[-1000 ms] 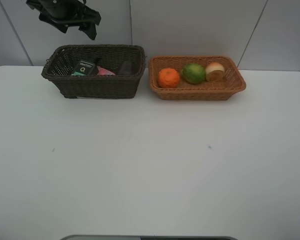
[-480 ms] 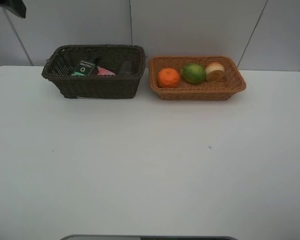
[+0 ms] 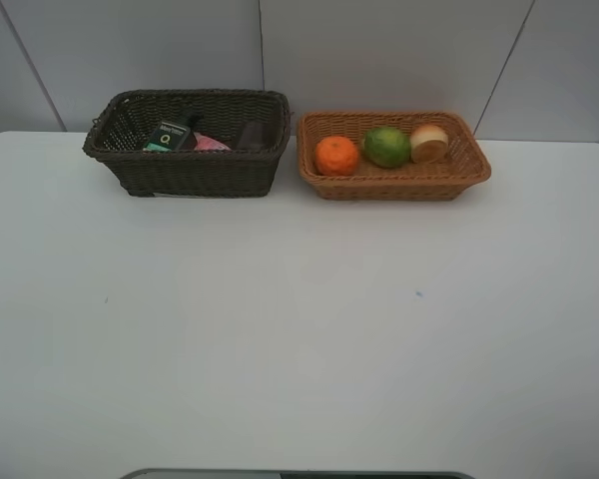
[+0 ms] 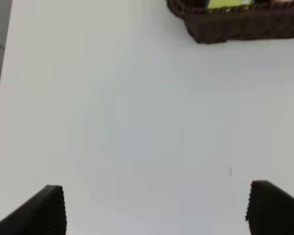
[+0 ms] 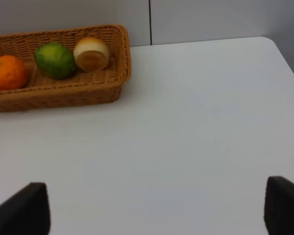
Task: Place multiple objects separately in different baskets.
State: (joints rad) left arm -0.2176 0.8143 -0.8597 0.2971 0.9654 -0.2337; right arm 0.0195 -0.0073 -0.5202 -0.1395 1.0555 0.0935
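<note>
Wicker baskets, two, each hold three objects.

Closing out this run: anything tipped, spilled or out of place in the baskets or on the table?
Nothing stands out. The orange, green fruit and peach sit in the tan basket; the green box, pink bottle and dark cup lie in the brown basket. Nothing spilled on the table.

Lab-like test bench: bare white table, plain grey panelled wall.
</note>
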